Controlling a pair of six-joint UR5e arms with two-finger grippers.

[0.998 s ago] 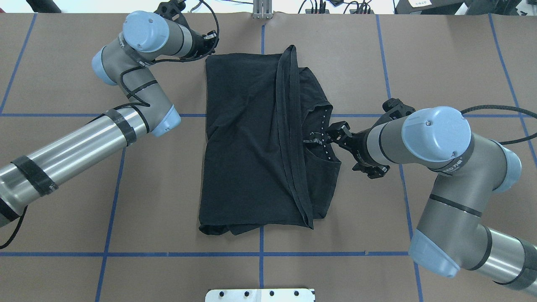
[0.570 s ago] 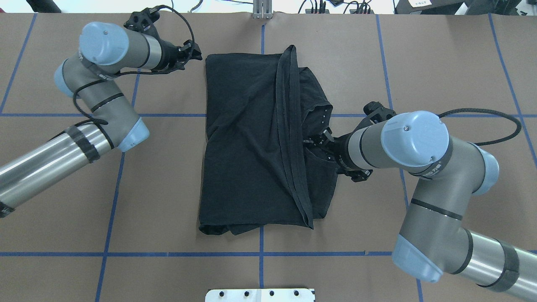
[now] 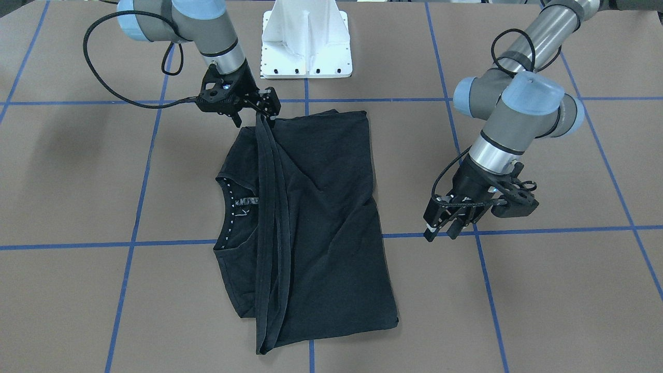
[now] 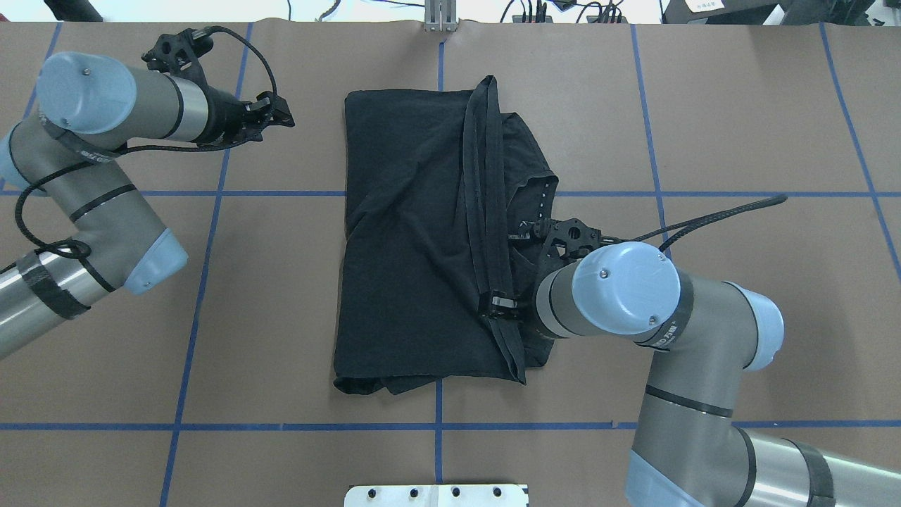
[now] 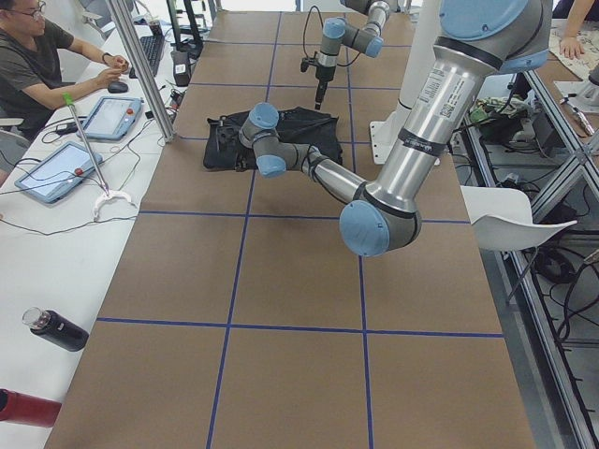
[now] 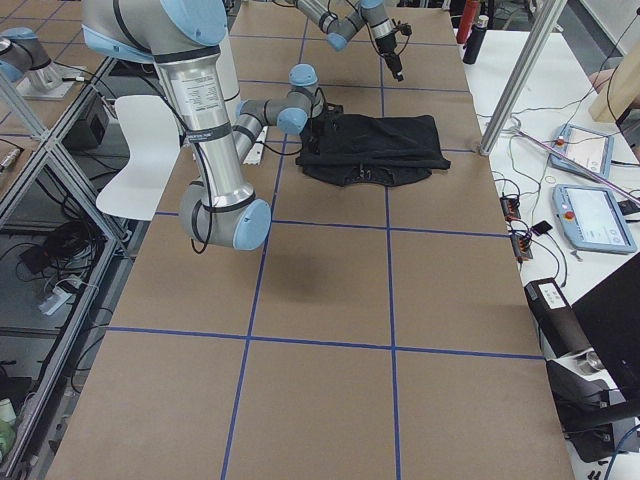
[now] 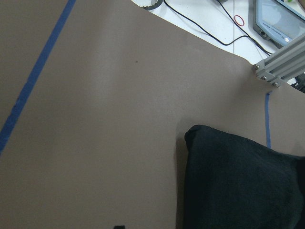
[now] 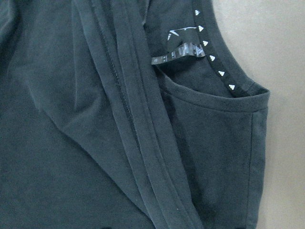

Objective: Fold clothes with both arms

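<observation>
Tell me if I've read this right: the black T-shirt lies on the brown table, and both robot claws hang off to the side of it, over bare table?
Not quite. Only the left gripper hangs off to the side, over bare table. The right gripper is over the black T-shirt, at the long doubled-over band of cloth. The overhead exterior view shows this.

I work in a robotics lab. The table [image 4: 739, 105] is wrapped in brown paper and ruled into squares with blue tape [image 4: 281, 193]. My right arm [image 6: 215, 130], silver tubing with light-blue joint caps and black straps, rises at its edge, and a white pedestal base [image 3: 305, 36] sits on it. Aluminium posts [image 6: 520, 75] line the table's opposite edge. Beyond them a white bench [image 5: 37, 243] carries touch-screen pendants [image 6: 590, 215] and loose cables [image 7: 206, 33], with a person [image 5: 28, 65] seated there.
</observation>
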